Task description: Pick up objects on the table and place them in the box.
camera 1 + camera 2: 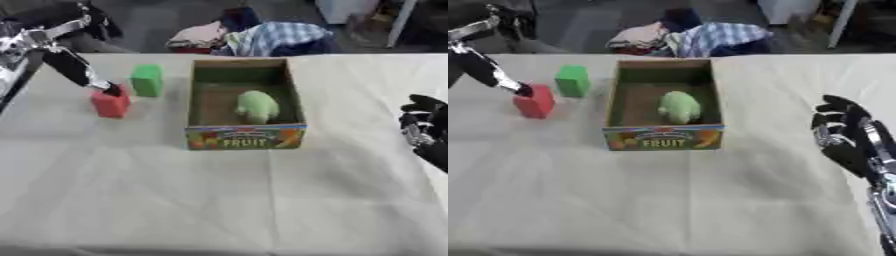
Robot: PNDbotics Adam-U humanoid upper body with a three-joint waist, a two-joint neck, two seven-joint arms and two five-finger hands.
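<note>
The left hand (79,70) reaches out with straight fingers whose tips are well higher than the top of the red block (110,104), which stands at nine o'clock from the box (246,136). The green block (147,80) stands just beside it at one o'clock. The right hand (846,137) idles at three o'clock, fingers relaxed, far from both blocks.

It looks like a lab or test room. A table (262,200) under a pale cloth carries a cardboard box (246,136) marked FRUIT and toy blocks (146,80). Behind the box lies a heap of clothes (254,37) on a dark floor (157,22), with white furniture legs (839,22) farther right.
</note>
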